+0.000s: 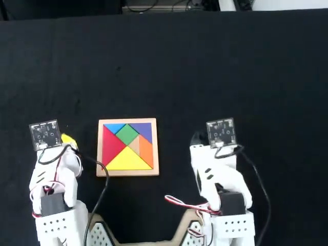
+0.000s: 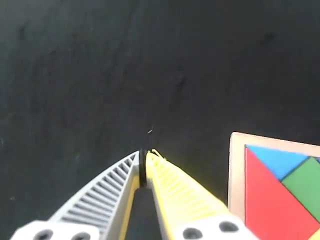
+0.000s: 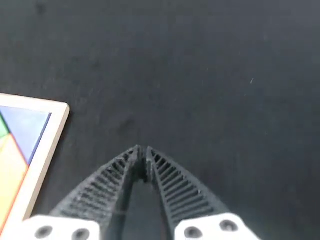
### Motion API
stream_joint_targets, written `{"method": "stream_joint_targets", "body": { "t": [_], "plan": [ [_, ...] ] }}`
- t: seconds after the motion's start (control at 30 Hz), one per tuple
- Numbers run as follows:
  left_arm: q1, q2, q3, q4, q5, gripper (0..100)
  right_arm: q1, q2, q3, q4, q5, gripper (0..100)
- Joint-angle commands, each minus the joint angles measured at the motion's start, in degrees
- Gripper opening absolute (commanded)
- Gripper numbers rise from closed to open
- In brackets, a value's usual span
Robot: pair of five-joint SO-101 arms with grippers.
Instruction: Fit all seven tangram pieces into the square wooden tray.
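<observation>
High view: the square wooden tray (image 1: 128, 172) lies near the front edge of the black counter (image 1: 205, 61), between two arms. Seven coloured tangram pieces (image 1: 127, 148) fill it flush.

Left wrist view: the left end effector (image 2: 145, 152), fingers together, hangs over dark counter beside the tray's rim.

Right wrist view: the right end effector (image 3: 142, 149), likewise closed, stands apart from the tray's corner.
</observation>
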Motion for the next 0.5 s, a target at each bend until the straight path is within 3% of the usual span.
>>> {"method": "stream_joint_targets", "body": {
  "t": [0.0,0.2,0.47],
  "plan": [
    [-0.1,-0.4,1.0,2.6,1.2,3,1.1,-3.8,0.3,0.5,0.4,1.2],
    [-0.2,-0.4,1.0,4.4,0.6,3,1.7,-3.8,0.4,6.1,0.4,1.2],
    [2.3,-0.4,1.0,15.4,-8.5,3,1.8,-3.8,0.4,16.0,0.2,1.2]
  ]
}}
